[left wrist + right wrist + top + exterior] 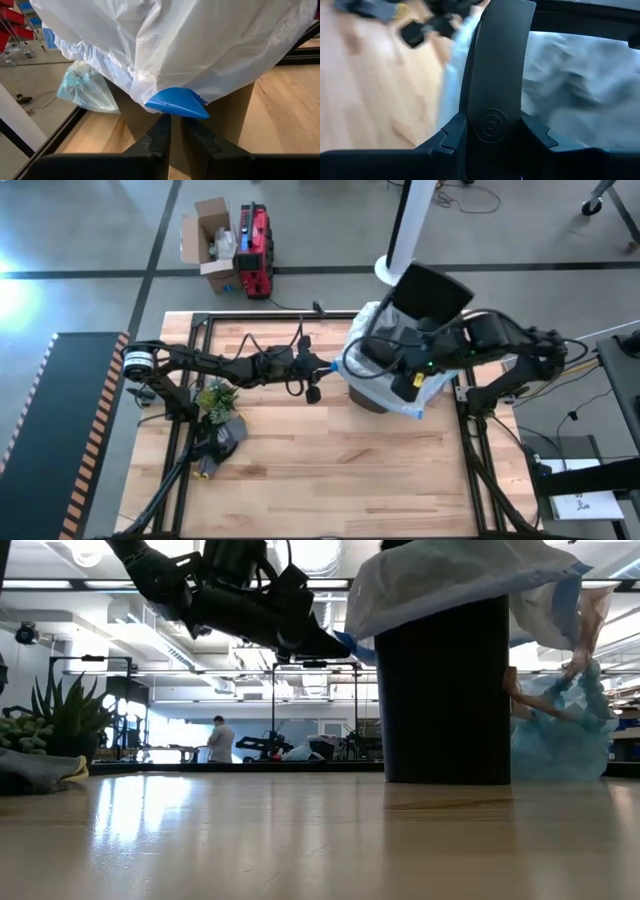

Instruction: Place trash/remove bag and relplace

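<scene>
The old liner, a thin crinkly translucent light-blue plastic bag (560,735), is already out of the tall dark cylindrical bin (440,690). It lies on the pale wooden table (300,840) just beside the bin, on the side away from the left arm. Brownish shapes show in and above it; they may be the trash, though that is hard to confirm. By this reckoning the removal looks done and the replacement is under way. A white translucent plastic bag (200,40) is draped over the bin's mouth, its skirt hanging unevenly down the outside wall. It is bunched high rather than pulled smooth, so seating and tidying it around the rim seems to remain. The left gripper (175,120) is at the bin's near side just under the skirt. Its jaws are almost together and appear to pinch the lower edge of a small solid-blue plastic tab (177,102) at the white bag's hem. The right gripper (395,360) hovers over the bin's top among the white folds; whether it grips anything cannot be told. The bin stands upright, long axis vertical, mouth up. The light-blue bag is a slumped heap with no clear long axis, and which way its opening points cannot be made out.
</scene>
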